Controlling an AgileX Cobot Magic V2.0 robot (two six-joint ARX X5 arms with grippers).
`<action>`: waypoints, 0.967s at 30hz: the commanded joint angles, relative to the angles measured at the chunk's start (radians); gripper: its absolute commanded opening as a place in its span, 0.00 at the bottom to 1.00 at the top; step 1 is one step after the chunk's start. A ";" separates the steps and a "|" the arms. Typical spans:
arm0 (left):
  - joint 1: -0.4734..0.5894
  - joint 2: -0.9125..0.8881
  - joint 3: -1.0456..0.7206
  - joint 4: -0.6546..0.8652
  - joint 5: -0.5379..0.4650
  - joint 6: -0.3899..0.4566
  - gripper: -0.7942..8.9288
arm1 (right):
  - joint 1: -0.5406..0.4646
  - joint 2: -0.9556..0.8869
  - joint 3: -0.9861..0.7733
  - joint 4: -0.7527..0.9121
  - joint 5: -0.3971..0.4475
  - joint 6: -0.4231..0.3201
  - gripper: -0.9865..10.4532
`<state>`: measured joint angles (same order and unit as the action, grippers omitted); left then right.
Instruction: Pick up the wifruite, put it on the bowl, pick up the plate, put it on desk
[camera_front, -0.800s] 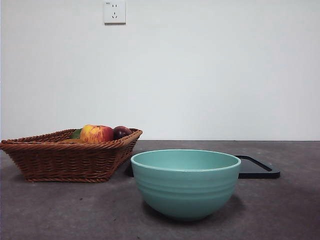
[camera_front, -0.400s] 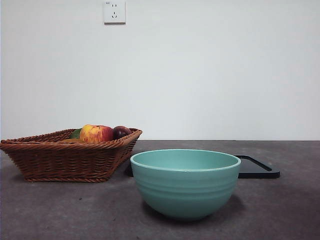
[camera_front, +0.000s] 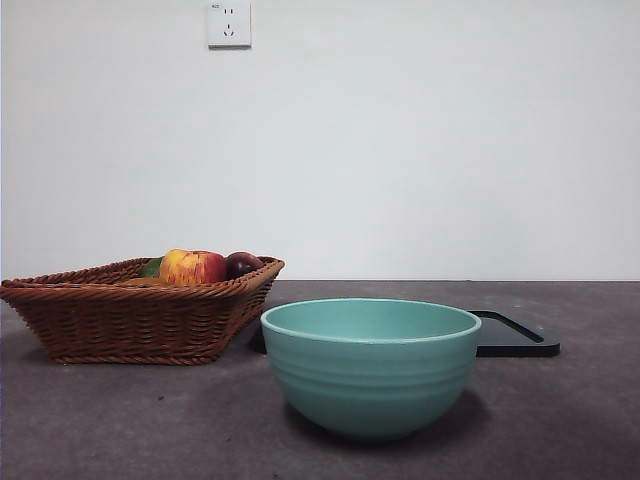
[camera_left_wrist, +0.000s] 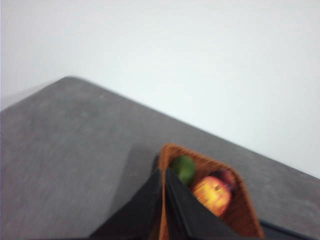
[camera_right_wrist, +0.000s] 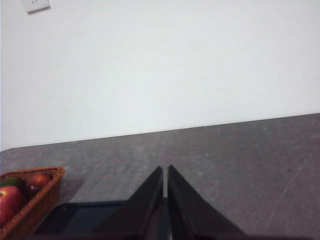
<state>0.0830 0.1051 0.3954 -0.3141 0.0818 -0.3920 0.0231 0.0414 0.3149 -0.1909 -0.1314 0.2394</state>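
The teal bowl (camera_front: 371, 365) stands on the dark grey desk (camera_front: 120, 420), near the front and empty as far as I can see. The black flat plate (camera_front: 515, 337) lies on the desk behind the bowl; it also shows in the right wrist view (camera_right_wrist: 75, 217). The wifruite is not clearly visible; a thin orange-brown sliver (camera_front: 143, 282) at the wicker basket's rim may be it. My left gripper (camera_left_wrist: 163, 172) is shut and empty, high above the basket (camera_left_wrist: 247, 215). My right gripper (camera_right_wrist: 165, 169) is shut and empty above the plate. No arm shows in the front view.
The brown wicker basket (camera_front: 130, 315) stands at the left with a red-yellow apple (camera_front: 192, 267), a dark purple fruit (camera_front: 243, 264) and a green fruit (camera_front: 152, 268). A white wall with a socket (camera_front: 229, 24) lies behind the desk.
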 joint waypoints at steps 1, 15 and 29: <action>0.003 0.047 0.095 -0.021 0.031 0.061 0.09 | -0.001 0.040 0.087 -0.052 -0.006 -0.030 0.09; -0.009 0.368 0.393 -0.349 0.418 0.198 0.09 | 0.002 0.440 0.597 -0.586 -0.265 -0.176 0.09; -0.199 0.609 0.621 -0.668 0.480 0.352 0.09 | 0.167 0.712 0.798 -0.885 -0.374 -0.294 0.09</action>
<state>-0.1169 0.7078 0.9947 -0.9848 0.5560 -0.0681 0.1867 0.7490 1.0939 -1.0813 -0.5018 -0.0265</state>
